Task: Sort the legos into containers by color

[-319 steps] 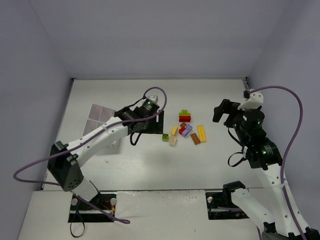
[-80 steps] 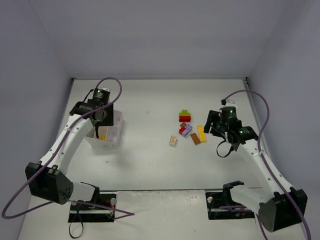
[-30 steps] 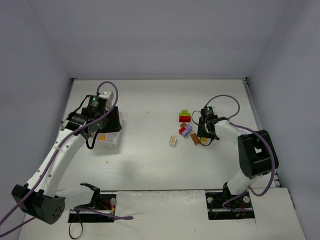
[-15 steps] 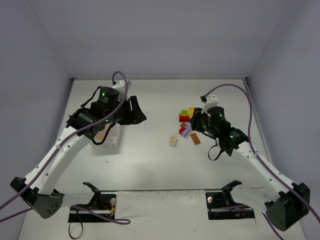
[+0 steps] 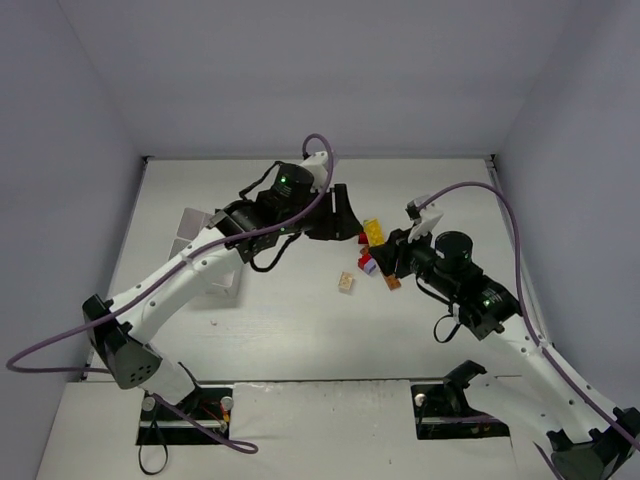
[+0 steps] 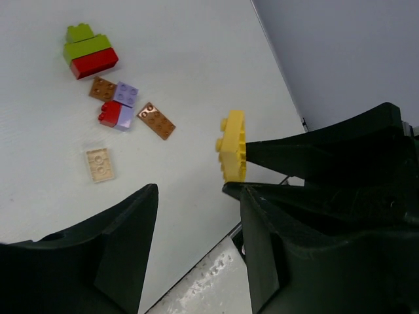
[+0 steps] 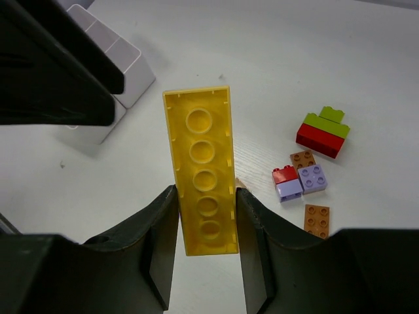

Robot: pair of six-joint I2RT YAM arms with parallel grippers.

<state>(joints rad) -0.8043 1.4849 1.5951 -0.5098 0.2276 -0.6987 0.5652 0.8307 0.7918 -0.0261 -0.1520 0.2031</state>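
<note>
Our right gripper (image 7: 203, 196) is clamped on the long yellow brick (image 7: 201, 170) and holds it off the table (image 6: 183, 52), just beside our left gripper (image 6: 196, 196), whose fingers are about half open with nothing between them. Below us lie the green-and-red stack (image 6: 90, 51), a lilac brick (image 6: 126, 93), an orange-brown plate (image 6: 156, 121) and a beige plate (image 6: 99, 163). All of these are well apart from the white tray (image 7: 108, 62) on our left.
</note>
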